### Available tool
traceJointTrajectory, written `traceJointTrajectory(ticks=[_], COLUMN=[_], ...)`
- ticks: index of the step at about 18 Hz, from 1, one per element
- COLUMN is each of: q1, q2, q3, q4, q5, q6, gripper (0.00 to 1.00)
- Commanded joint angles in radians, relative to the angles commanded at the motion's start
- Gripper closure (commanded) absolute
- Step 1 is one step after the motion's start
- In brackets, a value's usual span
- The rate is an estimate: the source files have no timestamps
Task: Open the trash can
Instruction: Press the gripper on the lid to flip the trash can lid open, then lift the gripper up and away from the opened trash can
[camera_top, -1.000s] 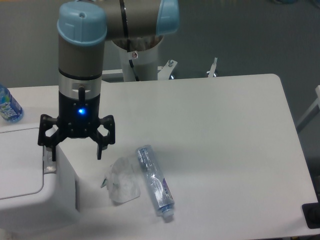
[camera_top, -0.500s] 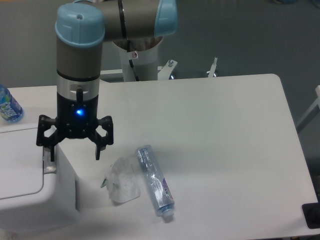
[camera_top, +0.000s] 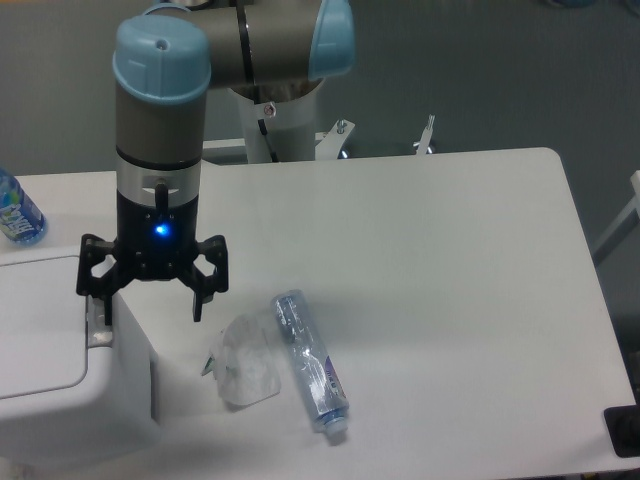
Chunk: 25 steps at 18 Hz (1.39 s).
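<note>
End effector (camera_top: 150, 296): fingers spread wide, nothing held; hung over the right edge of the bin at the desk's near-left corner. A blue light is lit on the wrist body.
Left finger: seen just above the latch; contact cannot be told from this view.
Right finger: clear of the bin wall, over bare desk.
Bin (camera_top: 60, 390): large, boxy, white plastic, rounded corners; near-left of the frame, partly cut off by the picture's edge. Lid is seen flat and shut.
Lid (camera_top: 35, 330): flat rectangular panel, smooth; judged stiff but thin, likely to flex a little under a point load.
Latch (camera_top: 98, 335): small grey tab at the lid's right edge, directly below the left finger.
Handling, judged: bin body light for its bulk and probably hollow, so it may slide or tip if shoved sideways; plastic smooth and slippery, poor for a pinch hold.
Where to act, judged: the latch is to be pressed straight down with one fingertip rather than gripped; force is to be kept vertical so the bin is not pushed along the desk.
Risk, judged: a fingertip may skid off the small tab onto the lid.
Desk (camera_top: 450, 260): white, broad.
Bottle (camera_top: 311, 362): clear plastic, lying on its side right of the bin, well apart from the end effector.
Wrapper (camera_top: 243, 363): crumpled clear plastic, close to the bottle's left side.
Second bottle (camera_top: 15, 210): blue-labelled, at the far-left edge, behind the bin.
</note>
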Motion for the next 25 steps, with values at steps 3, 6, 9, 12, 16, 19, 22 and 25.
traceJointTrajectory(ticks=[3, 6, 9, 12, 16, 19, 22, 25], q1=[0.0, 0.0, 0.0, 0.009, 0.06, 0.063, 0.081, 0.121], q2=[-0.002, -0.002, 0.002, 0.003, 0.005, 0.008, 0.011, 0.012], q3=[0.0, 0.0, 0.011, 0.066, 0.13, 0.12, 0.084, 0.066], q4=[0.0, 0.0, 0.0, 0.006, 0.008, -0.014, -0.05, -0.081], q5=[0.0, 0.0, 0.0, 0.002, 0.173, 0.363, 0.48, 0.505], q6=[0.0, 0.0, 0.002, 0.014, 0.092, 0.217, 0.336, 0.396], gripper=[0.0, 0.0, 0.0, 0.0, 0.0, 0.0, 0.0, 0.0])
